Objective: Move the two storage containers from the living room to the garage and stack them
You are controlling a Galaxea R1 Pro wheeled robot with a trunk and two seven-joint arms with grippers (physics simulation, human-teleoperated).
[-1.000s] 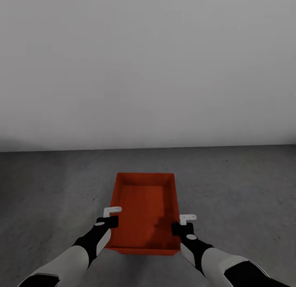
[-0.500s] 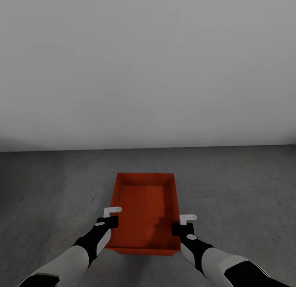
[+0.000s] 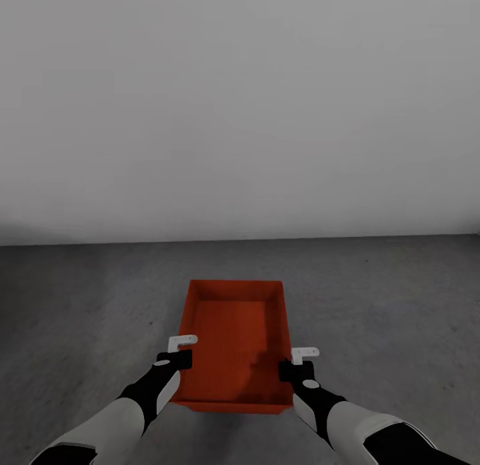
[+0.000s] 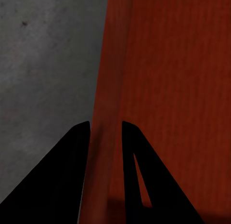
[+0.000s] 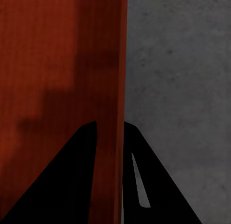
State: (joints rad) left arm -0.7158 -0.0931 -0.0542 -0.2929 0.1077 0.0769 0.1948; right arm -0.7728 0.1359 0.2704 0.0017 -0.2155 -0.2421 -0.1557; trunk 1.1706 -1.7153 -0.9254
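Setting: a bare room with a plain grey-white wall [image 3: 240, 105] meeting a dark grey, speckled concrete floor [image 3: 387, 298] along a straight line across the head view. The floor surface appears rough and unmarked around the work area.

Item: one orange-red storage container [image 3: 233, 338], open-topped, rectangular, thin-walled, flat-bottomed. Its long axis runs directly away from the robot toward the wall, short ends nearest and farthest. It sits level, centred between the two arms; whether its base rests on the floor or hangs just above it cannot be told.

Left gripper [image 4: 106, 130]: fingers narrowly spaced, one on each side of the container's left long wall, one over the floor side and one over the interior. The wall fills the gap between them.

Right gripper [image 5: 109, 126]: same arrangement on the right long wall, fingers close together and straddling the wall, clamped on it.
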